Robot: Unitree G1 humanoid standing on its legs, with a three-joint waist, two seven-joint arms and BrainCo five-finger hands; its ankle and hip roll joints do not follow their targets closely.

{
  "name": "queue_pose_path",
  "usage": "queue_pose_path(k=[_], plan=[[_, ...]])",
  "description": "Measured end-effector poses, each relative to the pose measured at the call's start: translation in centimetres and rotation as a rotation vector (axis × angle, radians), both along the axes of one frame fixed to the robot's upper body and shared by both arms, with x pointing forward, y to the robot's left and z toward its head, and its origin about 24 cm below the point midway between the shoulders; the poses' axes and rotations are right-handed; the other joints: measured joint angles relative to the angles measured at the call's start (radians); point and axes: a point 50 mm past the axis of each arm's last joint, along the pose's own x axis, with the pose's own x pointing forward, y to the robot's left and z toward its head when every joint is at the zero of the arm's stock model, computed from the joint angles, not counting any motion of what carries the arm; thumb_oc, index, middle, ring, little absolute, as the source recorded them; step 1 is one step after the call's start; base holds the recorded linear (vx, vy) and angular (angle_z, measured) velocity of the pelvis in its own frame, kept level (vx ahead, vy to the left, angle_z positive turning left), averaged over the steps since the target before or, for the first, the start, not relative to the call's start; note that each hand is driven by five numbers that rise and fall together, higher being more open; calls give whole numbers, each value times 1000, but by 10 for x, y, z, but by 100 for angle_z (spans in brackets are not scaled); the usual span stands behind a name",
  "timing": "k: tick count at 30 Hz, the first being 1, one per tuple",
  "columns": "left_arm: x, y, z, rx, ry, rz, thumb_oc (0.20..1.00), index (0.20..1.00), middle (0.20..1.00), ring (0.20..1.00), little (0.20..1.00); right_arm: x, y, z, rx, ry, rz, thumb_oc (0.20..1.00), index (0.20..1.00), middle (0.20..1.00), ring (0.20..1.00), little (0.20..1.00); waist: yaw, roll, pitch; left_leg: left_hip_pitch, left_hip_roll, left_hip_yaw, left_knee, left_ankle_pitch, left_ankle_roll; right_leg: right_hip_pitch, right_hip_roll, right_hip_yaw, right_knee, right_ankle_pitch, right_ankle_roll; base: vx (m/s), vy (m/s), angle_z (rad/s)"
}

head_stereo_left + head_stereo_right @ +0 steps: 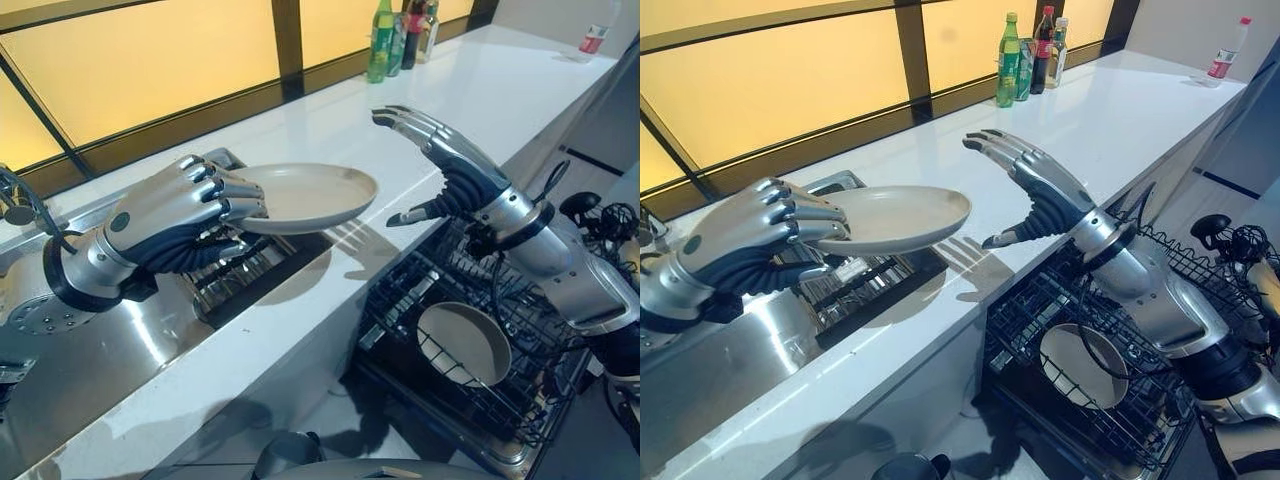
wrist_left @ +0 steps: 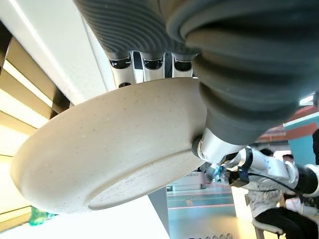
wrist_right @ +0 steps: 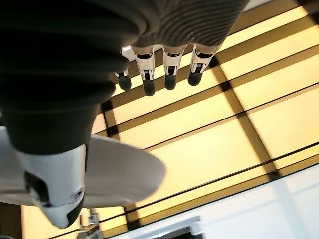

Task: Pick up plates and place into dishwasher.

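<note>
My left hand (image 1: 185, 215) is gripping a plate (image 1: 305, 196) by its near rim, fingers curling over the top edge and thumb pressing up from beneath, so I am holding it roughly level in the air above the sink (image 1: 110, 350) and the dark drying rack (image 1: 255, 270) set into the white counter (image 1: 480, 90). The plate is round, shallow and cream-coloured with a matte, faintly speckled surface; from my left wrist its pale underside (image 2: 104, 164) is showing a raised foot ring and a gently sloping wall. Its far edge is reaching out over the counter, well clear of the surface. My right hand (image 1: 1025, 180) is hanging open just beside the plate's far edge, palm facing it, fingers spread and straight, thumb sticking out below, touching nothing. Below that arm the dishwasher rack (image 1: 470, 330) is standing pulled out, a black wire basket, and a second plate (image 1: 465, 343) of the same cream colour is sitting tilted among its wires. At the far end of the counter, against the amber window panels (image 1: 130, 60), a few bottles (image 1: 385, 40) are standing together, and one more bottle with a red label (image 1: 594, 38) is standing apart in the far corner.
</note>
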Motion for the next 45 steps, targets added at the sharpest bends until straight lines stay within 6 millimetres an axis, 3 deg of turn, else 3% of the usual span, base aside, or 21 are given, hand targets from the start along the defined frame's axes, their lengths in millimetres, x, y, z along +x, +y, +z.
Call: queue_pose_path(k=[3, 9, 20, 23, 24, 25, 31, 45], plan=[[0, -3, -7, -81, 12, -26, 200, 200, 200, 200, 200, -1, 12, -5, 32, 18, 49, 1000, 1000, 1000, 1000, 1000, 11, -1, -1, 0, 0, -2, 0, 0, 0, 1, 0, -2, 0, 0, 0, 0, 0, 0], [0, -8, -15, -73, 60, -52, 200, 200, 200, 200, 200, -3, 24, -14, 40, 53, 94, 1000, 1000, 1000, 1000, 1000, 32, -6, -4, -2, -1, -11, 0, 0, -1, 3, -1, -13, -1, -2, -2, -4, 6, 5], [1, -9, -16, -65, 64, -52, 200, 200, 200, 200, 200, -4, 40, -13, -5, 57, 160, 1000, 1000, 1000, 1000, 1000, 60, -12, -5, -4, -6, -23, 0, 0, 0, 4, -4, -19, -1, -5, 0, 2, 0, 1], [1, -8, -16, -63, 65, -49, 200, 200, 200, 200, 200, -3, 42, -14, -22, 67, 163, 536, 536, 536, 536, 536, 64, -16, -7, -4, -7, -26, 0, 0, 0, 5, -5, -22, -1, -6, 0, 5, 10, 2], [1, -8, -16, -63, 66, -47, 200, 200, 200, 200, 200, -1, 43, -14, -32, 73, 157, 316, 316, 316, 316, 316, 65, -18, -8, -4, -8, -27, 0, 0, 0, 6, -5, -23, -1, -6, 0, 0, 0, 0], [1, -8, -16, -63, 66, -47, 200, 200, 200, 200, 200, 0, 43, -16, -46, 84, 153, 200, 200, 200, 200, 200, 67, -21, -9, -4, -8, -29, 0, 0, 0, 6, -6, -25, -1, -7, 0, 5, 20, 4], [1, -8, -15, -56, 65, -46, 200, 200, 200, 200, 200, 1, 44, -26, -116, 137, 147, 200, 200, 200, 200, 200, 80, -29, -9, -12, -16, -42, 5, 1, 0, 6, -10, -42, 0, -12, 3, -7, 4, 8], [4, -6, -15, -65, 73, -22, 200, 200, 200, 200, 200, 1, 44, -26, -127, 120, 143, 200, 200, 200, 200, 200, 79, -33, -6, -18, -19, -46, 10, 1, 0, 3, -11, -42, 2, -12, 4, -2, 0, 1]])
